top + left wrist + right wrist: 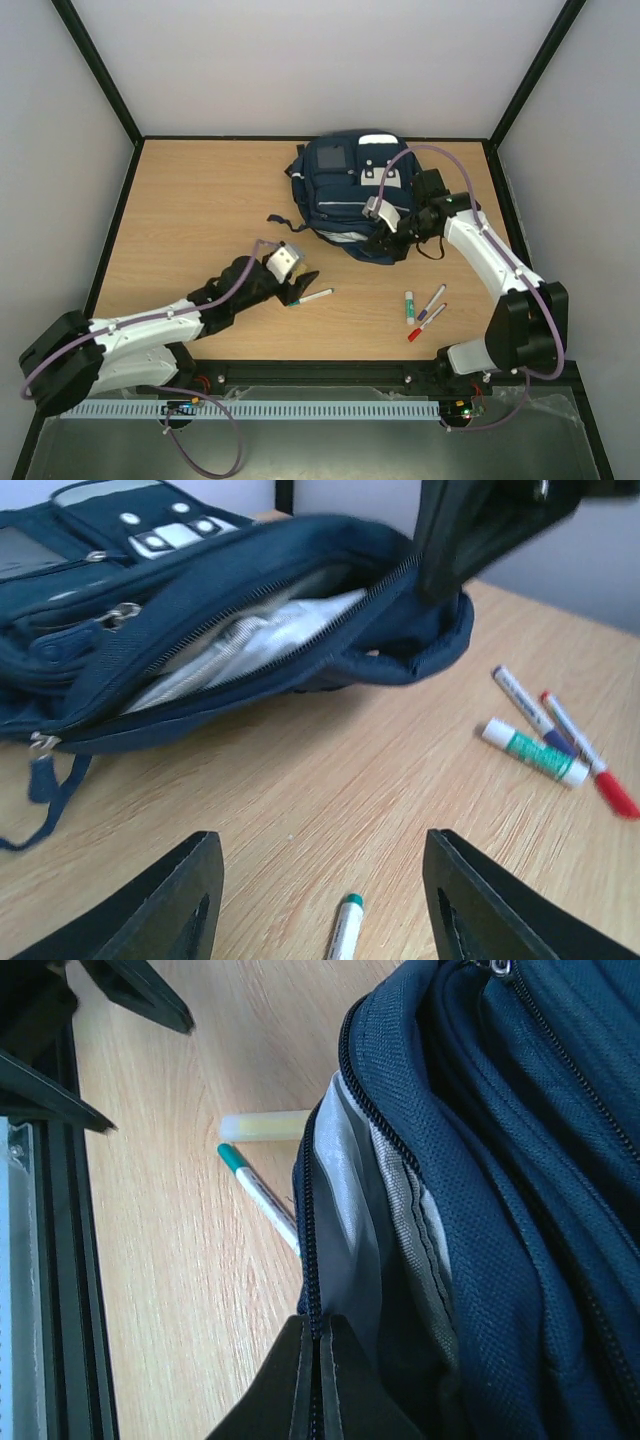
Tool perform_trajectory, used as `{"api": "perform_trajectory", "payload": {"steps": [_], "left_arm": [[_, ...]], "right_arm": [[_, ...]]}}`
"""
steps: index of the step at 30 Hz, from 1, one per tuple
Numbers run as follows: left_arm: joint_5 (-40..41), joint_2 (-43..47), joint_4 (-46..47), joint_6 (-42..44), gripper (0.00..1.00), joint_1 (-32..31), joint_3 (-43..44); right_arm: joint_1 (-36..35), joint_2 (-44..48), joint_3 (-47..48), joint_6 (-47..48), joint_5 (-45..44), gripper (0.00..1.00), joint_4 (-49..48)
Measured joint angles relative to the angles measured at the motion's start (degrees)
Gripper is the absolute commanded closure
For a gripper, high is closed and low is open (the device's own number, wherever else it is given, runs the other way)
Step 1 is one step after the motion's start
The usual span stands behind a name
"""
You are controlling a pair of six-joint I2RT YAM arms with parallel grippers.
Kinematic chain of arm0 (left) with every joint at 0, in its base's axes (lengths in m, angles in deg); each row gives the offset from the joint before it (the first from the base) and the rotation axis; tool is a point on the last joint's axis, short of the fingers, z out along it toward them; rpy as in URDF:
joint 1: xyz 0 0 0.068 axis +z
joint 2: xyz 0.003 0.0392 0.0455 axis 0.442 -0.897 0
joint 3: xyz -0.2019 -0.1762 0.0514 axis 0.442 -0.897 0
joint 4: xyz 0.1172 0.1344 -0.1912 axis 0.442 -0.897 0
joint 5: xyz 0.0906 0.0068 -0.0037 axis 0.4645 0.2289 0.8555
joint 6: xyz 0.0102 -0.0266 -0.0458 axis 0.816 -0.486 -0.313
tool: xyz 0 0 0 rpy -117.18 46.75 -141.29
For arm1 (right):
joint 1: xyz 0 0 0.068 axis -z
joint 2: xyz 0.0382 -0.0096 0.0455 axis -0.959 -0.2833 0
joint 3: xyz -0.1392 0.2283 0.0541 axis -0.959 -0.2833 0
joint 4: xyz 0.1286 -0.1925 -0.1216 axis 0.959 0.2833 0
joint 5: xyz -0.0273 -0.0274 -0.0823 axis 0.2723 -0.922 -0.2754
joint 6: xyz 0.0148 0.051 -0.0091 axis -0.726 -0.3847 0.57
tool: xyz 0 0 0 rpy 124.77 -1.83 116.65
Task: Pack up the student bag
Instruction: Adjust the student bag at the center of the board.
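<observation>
We see the large navy blue fabric backpack [340, 200] lying at the far side of the light wooden desk [190, 210], one zipped compartment gaping. Our right gripper [318, 1326], fingers pressed together, pinches the rim of that opening. Our left gripper [322, 842] stands spread above a white green-capped marker [346, 925] on the desk.

Bright, even, diffuse light; shadows faint. Overhead view sharp. Left wrist view: bag [200, 590] slightly blurred, near fingers [160, 908] soft-edged.
</observation>
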Motion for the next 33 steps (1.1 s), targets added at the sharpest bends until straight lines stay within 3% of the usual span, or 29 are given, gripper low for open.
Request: {"api": "perform_trajectory", "payload": {"steps": [5, 9, 18, 25, 33], "left_arm": [[1.42, -8.35, 3.15, 11.87, 0.44, -3.52, 1.53], [8.52, -15.56, 4.72, 21.11, 0.44, -8.59, 5.97], [20.61, -22.12, 10.93, 32.33, 0.46, -12.31, 7.91], [22.08, -26.62, 11.02, 36.94, 0.6, -12.35, 13.18], [23.28, -32.72, 8.63, 41.22, 0.85, -12.24, 19.52]], "right_arm": [[0.0, 4.96, -2.91, 1.9, -1.75, 0.99, 0.57], [0.0, 5.79, -5.18, 4.22, -2.45, 0.99, 1.42], [0.0, 6.27, -7.54, 7.43, -2.21, 0.99, 1.33], [0.02, 7.19, -7.63, 8.48, -1.62, 0.98, 1.42], [0.33, 7.21, -8.61, 9.97, -3.48, 0.99, 1.92]]}}
